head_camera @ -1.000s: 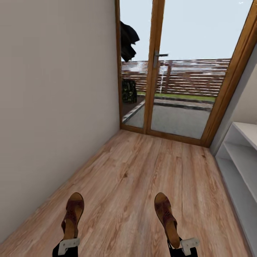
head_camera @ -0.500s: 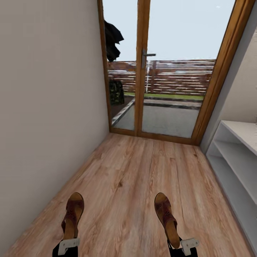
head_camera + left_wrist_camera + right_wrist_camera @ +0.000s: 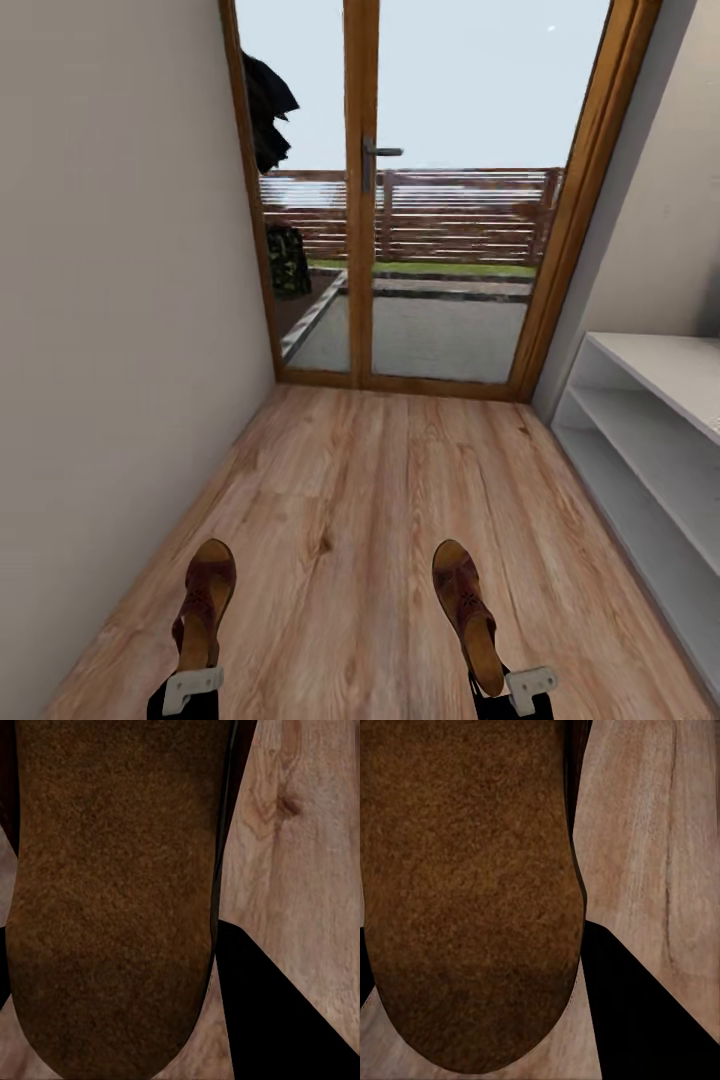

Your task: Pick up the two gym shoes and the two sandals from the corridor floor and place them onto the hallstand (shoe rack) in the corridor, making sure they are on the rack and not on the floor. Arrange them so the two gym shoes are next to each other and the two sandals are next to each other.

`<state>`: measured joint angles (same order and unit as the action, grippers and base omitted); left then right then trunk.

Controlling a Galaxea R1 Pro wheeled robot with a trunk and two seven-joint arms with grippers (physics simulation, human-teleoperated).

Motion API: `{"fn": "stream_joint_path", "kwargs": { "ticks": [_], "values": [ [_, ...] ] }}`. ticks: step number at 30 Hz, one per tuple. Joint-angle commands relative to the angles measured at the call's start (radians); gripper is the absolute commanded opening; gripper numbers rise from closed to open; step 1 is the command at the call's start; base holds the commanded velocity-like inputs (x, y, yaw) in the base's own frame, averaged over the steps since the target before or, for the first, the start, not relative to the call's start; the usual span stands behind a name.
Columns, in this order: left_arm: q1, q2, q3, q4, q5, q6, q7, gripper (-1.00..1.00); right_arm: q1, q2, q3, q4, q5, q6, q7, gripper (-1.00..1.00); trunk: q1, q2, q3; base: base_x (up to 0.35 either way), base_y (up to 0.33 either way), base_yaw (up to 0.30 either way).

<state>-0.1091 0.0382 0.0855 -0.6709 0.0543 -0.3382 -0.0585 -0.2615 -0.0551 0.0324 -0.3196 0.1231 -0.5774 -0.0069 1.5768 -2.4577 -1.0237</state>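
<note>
Two dark brown sandals hang low over the corridor floor (image 3: pixel 380 500), toes pointing toward the door. My left gripper (image 3: pixel 194 675) is shut on the heel of the left sandal (image 3: pixel 205 590). My right gripper (image 3: pixel 498 685) is shut on the heel of the right sandal (image 3: pixel 462 600). In the left wrist view the sandal's brown sole (image 3: pixel 112 892) shows close up, with floor planks (image 3: pixel 300 832) beyond. The right wrist view shows the other sole (image 3: pixel 465 885) the same way. A light-grey open shelf unit (image 3: pixel 650 425) stands along the right wall; I cannot tell whether it is the hallstand. The gym shoes are out of view.
A glazed wooden double door (image 3: pixel 360 200) closes the corridor ahead. A plain wall (image 3: pixel 110 300) runs along the left. Between the wall and the shelf unit lies a strip of wood floor.
The whole picture has shifted: the door now sits further left and more of the shelf unit shows, so the camera has turned. Both sandals stay held in the same place in the picture.
</note>
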Motion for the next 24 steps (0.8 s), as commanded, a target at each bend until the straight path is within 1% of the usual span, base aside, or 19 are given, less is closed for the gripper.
{"fn": "stream_joint_path", "kwargs": {
  "ticks": [1, 6, 9, 18, 24],
  "values": [
    [-0.001, 0.0, 0.002, 0.001, 0.002, -0.002, -0.006, -1.0, -0.001, 0.0, 0.003, 0.001, -0.002, -0.002, 0.001, -1.0, 0.0, 0.0, -0.001, 0.244, 0.248, -0.271],
    [0.0, 0.0, 0.001, 0.001, 0.002, -0.002, -0.006, -1.0, -0.001, -0.001, 0.003, 0.001, -0.002, -0.002, 0.001, -1.0, 0.0, 0.0, -0.001, 0.267, 0.222, -0.273],
    [0.0, 0.0, 0.0, 0.001, 0.001, -0.002, -0.006, -1.0, -0.001, -0.001, 0.003, 0.001, -0.002, -0.002, 0.001, -1.0, 0.0, 0.0, -0.001, 0.315, 0.095, -0.274],
    [0.0, 0.0, 0.0, 0.001, 0.001, -0.002, -0.006, -1.0, -0.001, -0.002, 0.003, 0.001, -0.002, -0.002, 0.001, -1.0, 0.0, 0.0, -0.001, 0.336, 0.01, -0.275],
    [0.0, 0.0, -0.001, 0.001, 0.001, -0.002, -0.006, -1.0, -0.001, -0.002, 0.003, 0.001, -0.002, -0.002, 0.001, -1.0, 0.0, 0.0, -0.001, 0.309, -0.104, -0.278]
  ]
}}
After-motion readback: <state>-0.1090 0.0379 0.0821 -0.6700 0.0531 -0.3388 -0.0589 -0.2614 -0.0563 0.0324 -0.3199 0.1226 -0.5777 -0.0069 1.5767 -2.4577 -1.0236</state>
